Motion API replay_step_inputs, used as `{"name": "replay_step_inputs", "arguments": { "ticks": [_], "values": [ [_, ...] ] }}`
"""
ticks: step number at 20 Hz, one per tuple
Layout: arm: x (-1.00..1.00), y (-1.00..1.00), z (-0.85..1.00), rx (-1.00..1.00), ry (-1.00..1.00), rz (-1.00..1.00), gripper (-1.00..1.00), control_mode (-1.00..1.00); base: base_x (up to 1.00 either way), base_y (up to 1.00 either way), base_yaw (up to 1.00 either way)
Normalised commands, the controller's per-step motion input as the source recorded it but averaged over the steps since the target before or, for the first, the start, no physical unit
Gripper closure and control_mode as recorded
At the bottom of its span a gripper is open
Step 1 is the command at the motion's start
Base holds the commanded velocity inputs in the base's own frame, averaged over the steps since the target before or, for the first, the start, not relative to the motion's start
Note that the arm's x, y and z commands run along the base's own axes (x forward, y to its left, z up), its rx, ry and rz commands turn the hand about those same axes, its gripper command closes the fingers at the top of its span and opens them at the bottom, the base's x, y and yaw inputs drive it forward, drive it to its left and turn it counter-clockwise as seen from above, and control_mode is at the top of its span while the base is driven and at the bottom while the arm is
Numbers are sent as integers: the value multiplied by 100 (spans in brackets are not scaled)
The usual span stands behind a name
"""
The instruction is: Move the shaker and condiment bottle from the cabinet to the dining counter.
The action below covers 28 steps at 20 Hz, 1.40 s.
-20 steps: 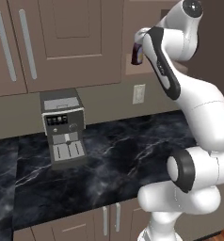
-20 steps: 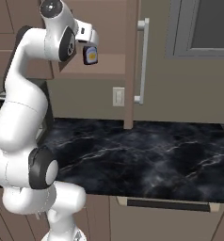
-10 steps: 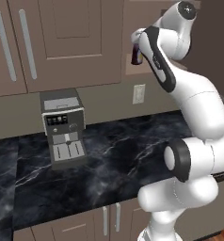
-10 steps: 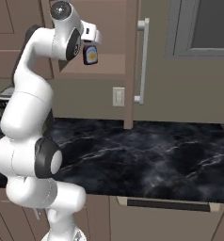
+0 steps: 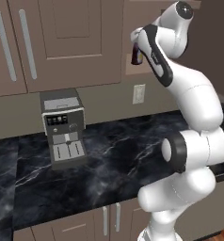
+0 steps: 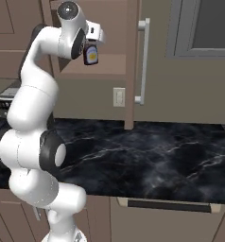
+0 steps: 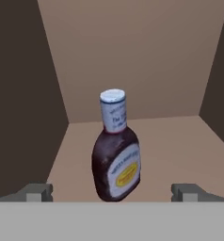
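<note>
The gripper (image 7: 113, 192) is spread fully wide, nothing held. The condiment bottle (image 7: 116, 153) is seen upright between the fingertips (image 7: 36, 192), on the cabinet (image 7: 147, 61) shelf. Below, a coffee machine (image 5: 63, 127) is parked on the worktop (image 5: 109, 164).

light: even, soft, no clear source | shadows: cabinet (image 7: 132, 61) side walls dark, back wall lit | glare: faint sheen on counter (image 5: 114, 155) | blur: mild softness, coarse rendering
</note>
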Motion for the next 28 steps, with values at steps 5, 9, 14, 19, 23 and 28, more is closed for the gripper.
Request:
{"name": "replay_step_inputs", "arguments": {
  "ticks": [5,9,14,19,23,28],
  "values": [
    [21,-1,0,0,0,1,-100,-100,0,0,0],
    [21,0,0,0,-2,4,-100,-100,0,0,0],
    [16,-2,0,0,0,5,-100,-100,0,0,0],
    [19,0,-1,0,-2,5,-100,-100,0,0,0],
    [26,-4,0,0,0,4,-100,-100,0,0,0],
    [20,-4,0,0,0,4,-100,-100,0,0,0]
  ]
}}
